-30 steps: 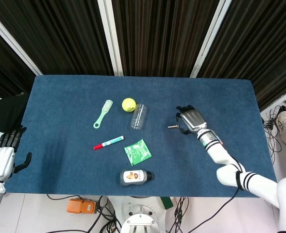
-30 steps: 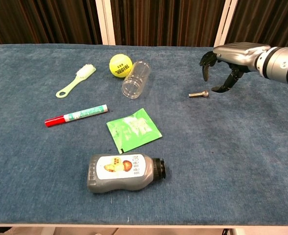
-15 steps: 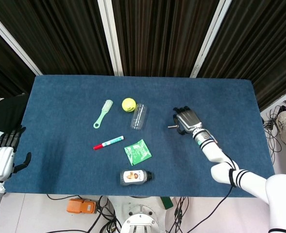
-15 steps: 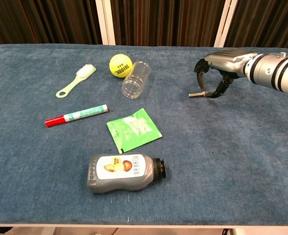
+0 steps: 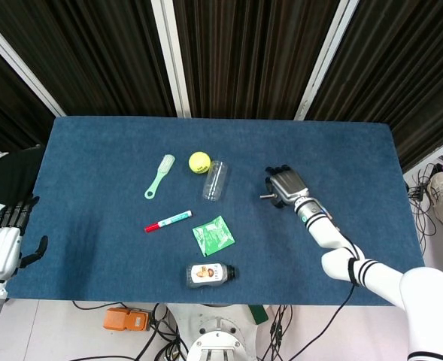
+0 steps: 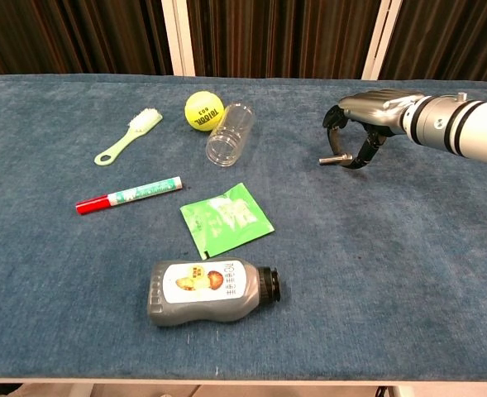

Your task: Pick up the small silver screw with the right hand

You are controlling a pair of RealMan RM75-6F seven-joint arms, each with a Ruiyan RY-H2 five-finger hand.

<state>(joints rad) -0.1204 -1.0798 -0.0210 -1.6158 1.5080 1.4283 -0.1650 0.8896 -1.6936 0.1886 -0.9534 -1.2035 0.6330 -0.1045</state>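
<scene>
The right hand [image 6: 360,124] has its fingers [image 6: 367,151] curled over the small silver screw [image 6: 332,160], not visibly clamped; it lies on the desk [image 6: 392,248], poking out beyond them. I'd pinch low. Chest view shows that gap; head view alone shows the idle, spread left hand [image 5: 4,242].

Tennis ball [image 6: 203,110] touching clear jar [image 6: 229,134]

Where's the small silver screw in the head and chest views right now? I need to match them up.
Head view: silver screw right of centre, at the right hand, its left end showing.
Chest view: upper right, under the hand's curled fingers.
Shared landmark: the clear jar lying to the screw's left.
</scene>
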